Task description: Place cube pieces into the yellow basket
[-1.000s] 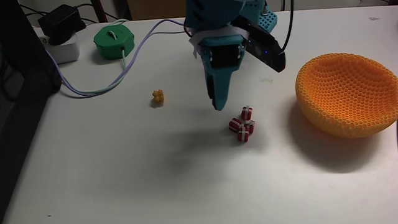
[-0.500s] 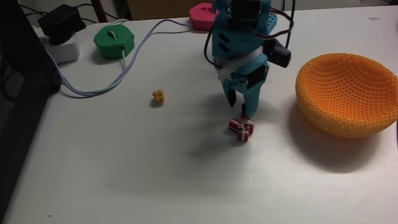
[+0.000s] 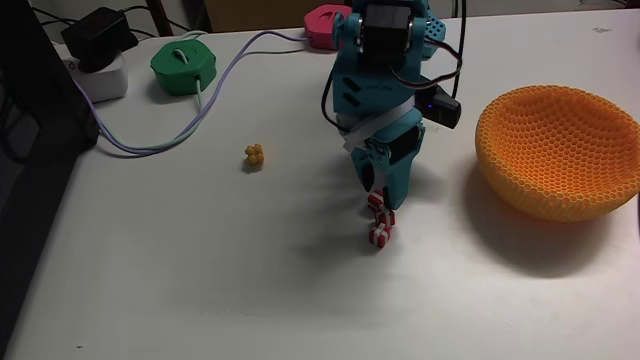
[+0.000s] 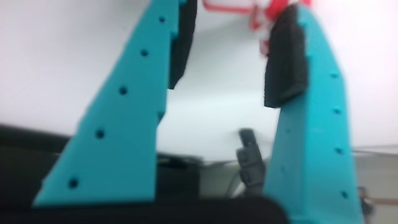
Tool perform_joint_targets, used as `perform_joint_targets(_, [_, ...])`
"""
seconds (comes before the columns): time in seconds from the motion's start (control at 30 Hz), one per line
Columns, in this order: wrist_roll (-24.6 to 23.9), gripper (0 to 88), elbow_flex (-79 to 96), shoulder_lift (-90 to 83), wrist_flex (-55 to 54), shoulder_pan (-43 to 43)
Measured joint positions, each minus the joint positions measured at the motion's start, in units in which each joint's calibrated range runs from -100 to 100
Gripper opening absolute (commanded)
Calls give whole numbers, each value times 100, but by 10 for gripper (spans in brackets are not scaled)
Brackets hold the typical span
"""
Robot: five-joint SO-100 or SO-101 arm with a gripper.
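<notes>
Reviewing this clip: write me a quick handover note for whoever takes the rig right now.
Claw: open, down at the table, fingertips at the cube pieces; the wrist view shows the black pads apart with red and white cubes at their tips, nothing gripped.
Cubes: clustered on the table just below the claw in the fixed view, left of the yellow basket.
Done: no cube visible in the basket.
Left: grasp each cube and carry it to the basket.

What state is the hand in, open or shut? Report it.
Open: in the wrist view the hand shows a wide gap between its pads, with cube pieces at the tips.
</notes>
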Motion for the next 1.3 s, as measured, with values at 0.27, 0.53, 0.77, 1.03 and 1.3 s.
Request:
perform_joint_targets(0.27, [-44,183,-108,-30,144,106])
perform_joint_targets(0.53, [-44,175,355,-30,-67,87])
perform_joint_targets(0.77, [-68,142,581,-39,-366,-87])
perform_joint_targets(1.03, [-73,146,631,-49,-311,-58])
perform_joint_targets(1.3, [-73,1,808,-128,-322,-87])
